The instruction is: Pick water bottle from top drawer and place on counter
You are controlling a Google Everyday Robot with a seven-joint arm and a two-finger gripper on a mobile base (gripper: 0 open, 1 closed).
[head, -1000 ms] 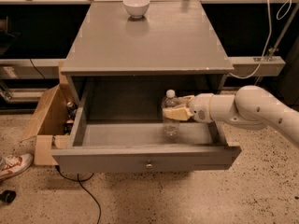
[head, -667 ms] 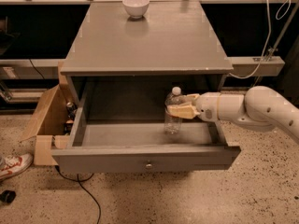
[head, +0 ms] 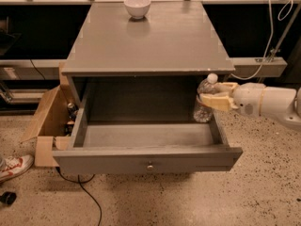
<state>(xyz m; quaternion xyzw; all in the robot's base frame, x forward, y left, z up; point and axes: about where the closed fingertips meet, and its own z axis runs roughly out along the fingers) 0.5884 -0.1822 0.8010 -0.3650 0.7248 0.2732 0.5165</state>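
The water bottle (head: 205, 98), clear with a white cap, is upright and lifted above the right side of the open top drawer (head: 146, 135), close to its right wall. My gripper (head: 212, 97) comes in from the right on a white arm and is shut on the water bottle around its middle. The bottle's cap is just below the front right edge of the grey counter (head: 150, 36). The drawer's knob (head: 149, 166) shows on its front panel. The drawer's floor is bare.
A white bowl (head: 137, 6) stands at the back centre of the counter. An open cardboard box (head: 47, 121) sits on the floor left of the cabinet. A shoe (head: 11, 167) and a black cable (head: 80, 192) lie on the speckled floor. A rail (head: 256, 65) runs behind on the right.
My gripper has lifted the water bottle up and moved it to the right, from inside the drawer to beside its right wall, near the counter's edge.
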